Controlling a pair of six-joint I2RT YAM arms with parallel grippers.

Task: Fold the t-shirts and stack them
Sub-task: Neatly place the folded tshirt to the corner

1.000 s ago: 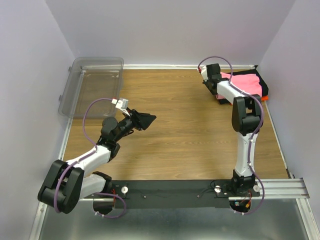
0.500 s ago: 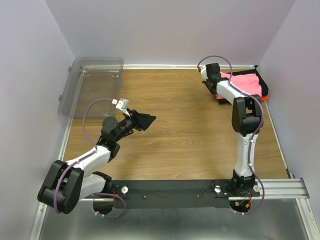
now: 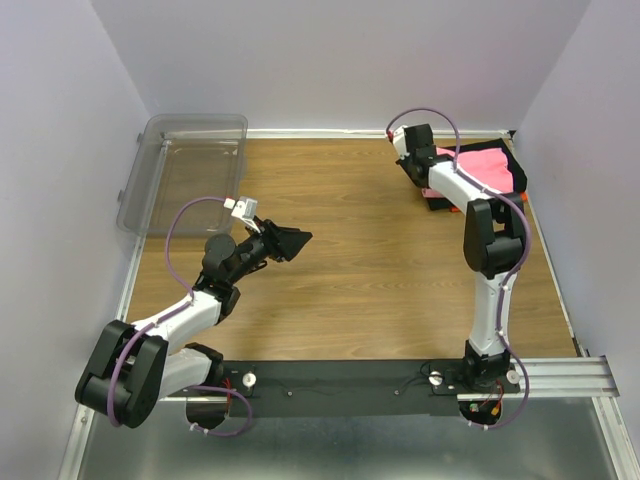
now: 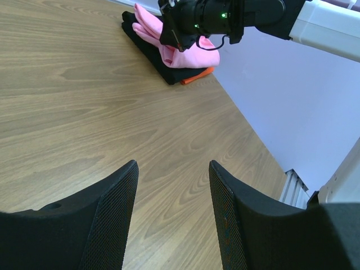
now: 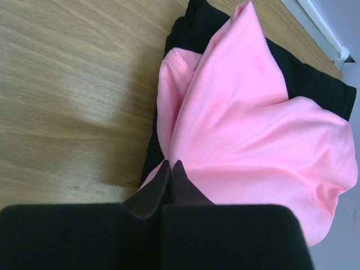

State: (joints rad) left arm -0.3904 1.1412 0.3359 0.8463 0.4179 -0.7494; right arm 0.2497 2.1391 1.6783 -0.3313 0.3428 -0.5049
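Right claw [image 5: 170,165] pinches the pink t-shirt [image 5: 247,129] at its tips; left claw [image 4: 172,191] hangs spread, empty, above the counter [image 4: 84,101].

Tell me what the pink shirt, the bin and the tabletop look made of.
Pink t-shirt: soft matte knit cloth, judging by its stitched hem and loose folds. Bin: clear plastic, see-through. Tabletop: wood grain with slight sheen, possibly laminate.

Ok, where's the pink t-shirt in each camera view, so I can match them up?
Top external: the pink t-shirt lies in the table's far right corner, beside the right arm's wrist.
Left wrist: pink t-shirt at top centre, partly behind the right arm.
Right wrist: pink t-shirt fills centre and right, pinched by the right tool.
Shared landmark: the black t-shirt under it.
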